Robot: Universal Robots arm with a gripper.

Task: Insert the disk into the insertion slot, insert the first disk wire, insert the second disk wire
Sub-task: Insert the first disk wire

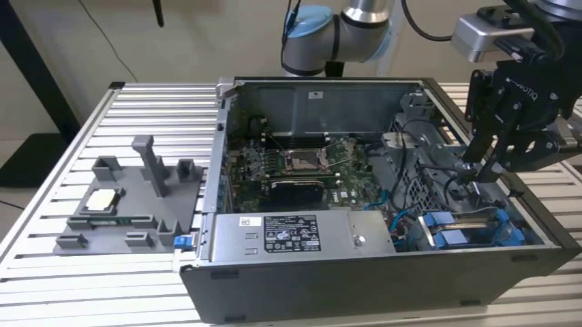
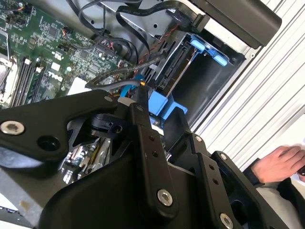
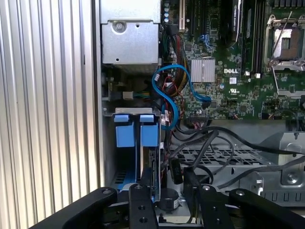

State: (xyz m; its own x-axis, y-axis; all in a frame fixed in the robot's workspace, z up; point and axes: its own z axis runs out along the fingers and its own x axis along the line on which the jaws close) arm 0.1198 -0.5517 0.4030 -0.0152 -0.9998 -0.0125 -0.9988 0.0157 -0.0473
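An open computer case (image 1: 364, 293) was seen on a slatted table (image 1: 136, 109) in the exterior view, with the black gripper (image 1: 480, 170) positioned inside its end on the exterior view's right. In the first wrist view, the disk (image 3: 149, 133) was seated in the insertion slot (image 3: 133, 110), beside another blue-fronted carrier (image 3: 125, 133). The fingers (image 3: 140, 205) were held apart, released, with a black cable (image 3: 175, 174) just beside the tips.
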